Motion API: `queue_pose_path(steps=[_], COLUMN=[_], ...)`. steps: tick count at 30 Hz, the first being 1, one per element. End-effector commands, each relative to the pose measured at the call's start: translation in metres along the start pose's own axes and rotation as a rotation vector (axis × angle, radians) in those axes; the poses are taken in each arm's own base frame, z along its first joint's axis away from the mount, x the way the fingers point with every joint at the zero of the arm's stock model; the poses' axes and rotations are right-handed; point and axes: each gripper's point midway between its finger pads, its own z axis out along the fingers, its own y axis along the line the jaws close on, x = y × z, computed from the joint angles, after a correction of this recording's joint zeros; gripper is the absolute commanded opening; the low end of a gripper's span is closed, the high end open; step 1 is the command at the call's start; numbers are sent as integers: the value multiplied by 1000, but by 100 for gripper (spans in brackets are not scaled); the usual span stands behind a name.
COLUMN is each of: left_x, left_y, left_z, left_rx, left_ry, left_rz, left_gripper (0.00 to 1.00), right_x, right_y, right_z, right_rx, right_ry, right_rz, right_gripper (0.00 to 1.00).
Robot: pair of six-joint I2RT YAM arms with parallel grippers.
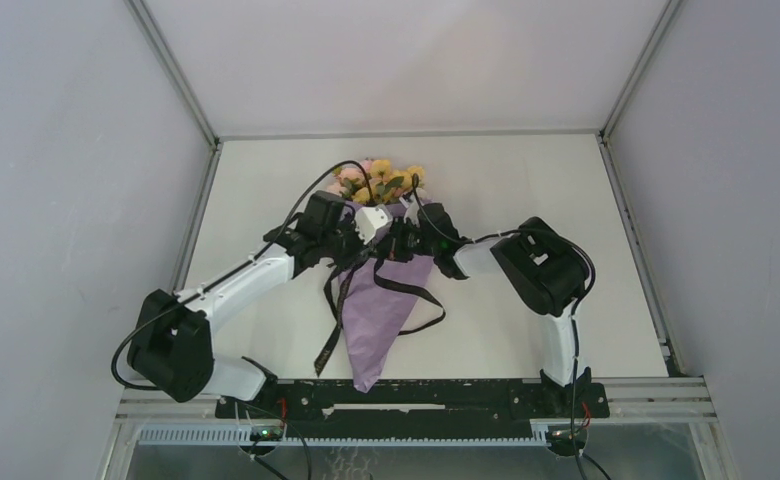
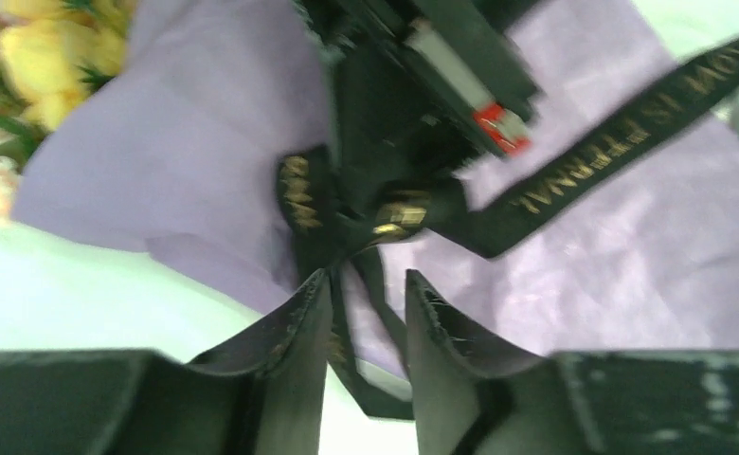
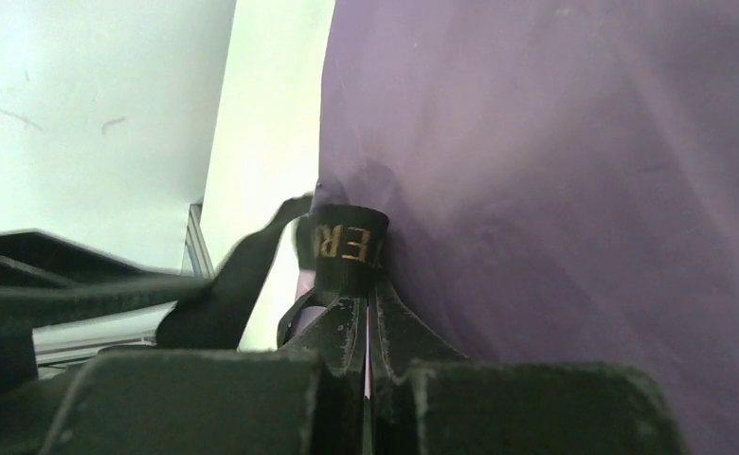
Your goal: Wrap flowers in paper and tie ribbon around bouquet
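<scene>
Lilac paper (image 1: pixel 376 320), flowers (image 1: pixel 381 180) half hidden, right tool (image 3: pixel 368 292) pinching ribbon (image 3: pixel 347 248)

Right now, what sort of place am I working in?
Probably an enclosed robot test cell: plain grey wall panels in metal framing, a white table, the left arm and right arm bolted at its near edge.

Blocked, centre of frame: bouquet (image 1: pixel 376 310) lying lengthwise, left arm (image 1: pixel 251 275) and right arm (image 1: pixel 538 265) meeting above its neck, ribbon (image 1: pixel 327 340) tails sprawled lower left and right of the cone. Passable: bare counter (image 1: pixel 266 180) upper left, upper right, far right.
</scene>
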Motion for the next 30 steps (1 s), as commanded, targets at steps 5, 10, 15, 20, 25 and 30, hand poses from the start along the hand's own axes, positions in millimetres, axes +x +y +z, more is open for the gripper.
queue_pose_path(steps=[5, 10, 15, 20, 25, 30], left_x=[-6, -10, 59, 79, 85, 101], left_y=[-57, 12, 61, 61, 28, 46], left_z=[-56, -69, -42, -29, -30, -9], left_rx=[364, 139, 30, 133, 304, 183], left_ry=[50, 33, 263, 290, 243, 287], left_rz=[238, 182, 298, 285, 325, 315], left_gripper=[60, 33, 42, 70, 100, 99], right_x=[-16, -12, -10, -12, -13, -21], right_y=[-3, -6, -4, 2, 12, 31], right_z=[-7, -7, -8, -10, -15, -25], right_rx=[-23, -24, -26, -37, -58, -85], right_ry=[-1, 11, 23, 22, 31, 24], right_rz=[-47, -43, -46, -52, -63, -91], right_gripper=[0, 0, 0, 0, 0, 0])
